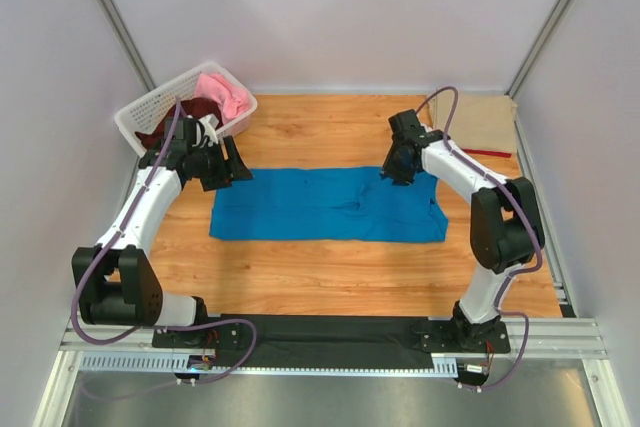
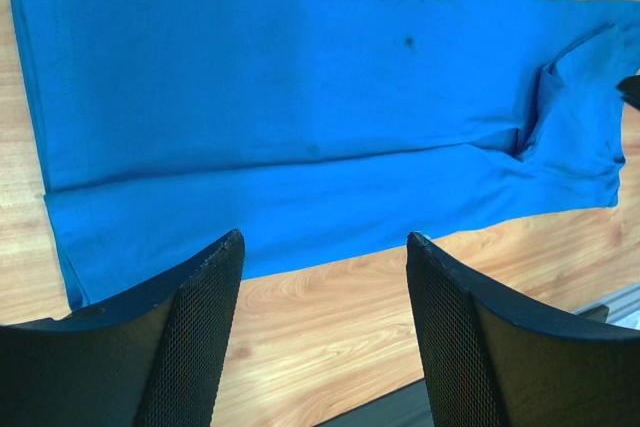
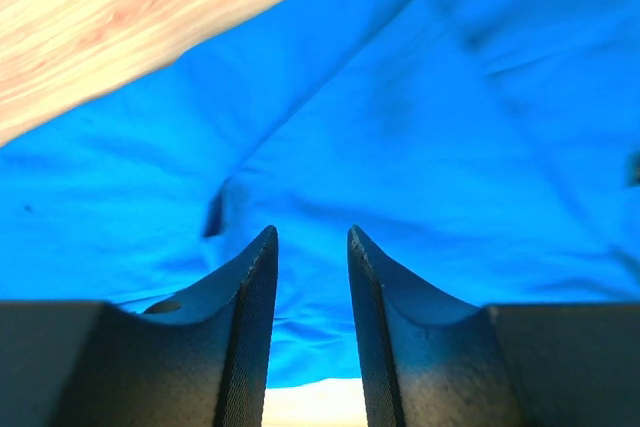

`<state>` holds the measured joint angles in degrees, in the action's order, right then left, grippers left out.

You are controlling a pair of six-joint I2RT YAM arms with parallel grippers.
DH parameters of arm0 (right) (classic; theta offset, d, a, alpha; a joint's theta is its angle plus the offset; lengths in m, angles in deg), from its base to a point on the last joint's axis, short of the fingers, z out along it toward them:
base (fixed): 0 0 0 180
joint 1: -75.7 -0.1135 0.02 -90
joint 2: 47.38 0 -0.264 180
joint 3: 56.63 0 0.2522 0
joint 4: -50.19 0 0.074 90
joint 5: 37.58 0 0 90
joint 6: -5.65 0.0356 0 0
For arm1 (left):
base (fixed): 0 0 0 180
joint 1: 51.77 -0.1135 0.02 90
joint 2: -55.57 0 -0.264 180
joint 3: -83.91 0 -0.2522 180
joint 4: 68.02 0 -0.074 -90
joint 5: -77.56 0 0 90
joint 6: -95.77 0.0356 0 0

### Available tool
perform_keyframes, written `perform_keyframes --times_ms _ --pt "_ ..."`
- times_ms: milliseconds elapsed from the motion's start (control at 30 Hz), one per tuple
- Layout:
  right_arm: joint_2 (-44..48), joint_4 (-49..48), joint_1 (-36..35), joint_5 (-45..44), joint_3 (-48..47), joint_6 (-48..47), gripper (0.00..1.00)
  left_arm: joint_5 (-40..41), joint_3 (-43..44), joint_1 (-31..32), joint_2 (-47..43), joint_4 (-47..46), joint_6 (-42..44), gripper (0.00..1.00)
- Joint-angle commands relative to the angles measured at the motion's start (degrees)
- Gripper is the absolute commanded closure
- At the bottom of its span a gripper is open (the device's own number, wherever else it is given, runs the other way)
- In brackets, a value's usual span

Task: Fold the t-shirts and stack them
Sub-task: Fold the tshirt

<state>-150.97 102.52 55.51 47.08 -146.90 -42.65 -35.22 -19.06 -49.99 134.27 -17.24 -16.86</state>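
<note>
A bright blue t-shirt lies flat on the wooden table as a long band, folded lengthwise. My left gripper hovers over its far left end, open, with only cloth and wood showing between the fingers. My right gripper hangs low over the shirt's far edge, well left of its right corner. Its jaws stand narrowly apart, and the blue cloth below is not pinched. A pink t-shirt and a dark maroon one sit in the basket. A folded tan t-shirt lies at the back right.
The white lattice basket stands at the back left, just behind my left wrist. A thin red edge shows at the tan cloth's near side. Grey walls close in the table on three sides. A black mat lies between the arm bases.
</note>
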Motion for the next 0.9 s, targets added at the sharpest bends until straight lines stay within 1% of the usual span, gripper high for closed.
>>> perform_keyframes --times_ms 0,33,133,167,267,367,467,600,733,867 --pt "3.0 1.9 3.7 -2.0 -1.7 -7.8 0.64 -0.1 1.5 -0.2 0.3 -0.5 1.2 0.27" --pt "2.4 0.6 4.4 0.8 -1.5 -10.7 0.64 -0.2 1.5 -0.2 0.3 -0.5 1.3 0.27" --pt "0.7 -1.4 5.2 4.5 -2.5 -14.5 0.66 -0.9 1.2 -0.2 0.1 -1.1 1.3 0.27" --pt "0.1 -1.9 5.2 9.9 -2.8 -16.4 0.69 -1.1 1.0 -0.2 0.1 -1.2 1.2 0.27" --pt "-0.3 -5.5 4.3 18.1 -1.6 -16.4 0.73 -1.3 1.2 -0.2 0.4 -1.4 1.2 0.27" --pt "-0.6 -9.0 1.1 20.6 -0.5 -15.3 0.76 -1.3 1.4 -0.2 0.8 -1.3 1.2 0.27" --pt "-5.5 -9.0 -2.4 20.1 -2.1 -13.7 0.78 -1.0 1.3 -0.2 1.0 -1.0 1.5 0.27" --pt "-9.9 -10.3 -3.6 19.5 -3.0 -12.9 0.79 -0.7 1.2 -0.2 1.1 -0.9 1.5 0.27" --pt "-11.7 -8.8 -3.8 16.9 -5.0 -14.5 0.79 -1.6 1.1 -0.2 0.8 -1.3 1.7 0.26" --pt "-10.0 -6.3 -3.8 15.4 -6.8 -17.2 0.77 -1.4 0.8 -0.2 0.7 -1.6 1.6 0.25"
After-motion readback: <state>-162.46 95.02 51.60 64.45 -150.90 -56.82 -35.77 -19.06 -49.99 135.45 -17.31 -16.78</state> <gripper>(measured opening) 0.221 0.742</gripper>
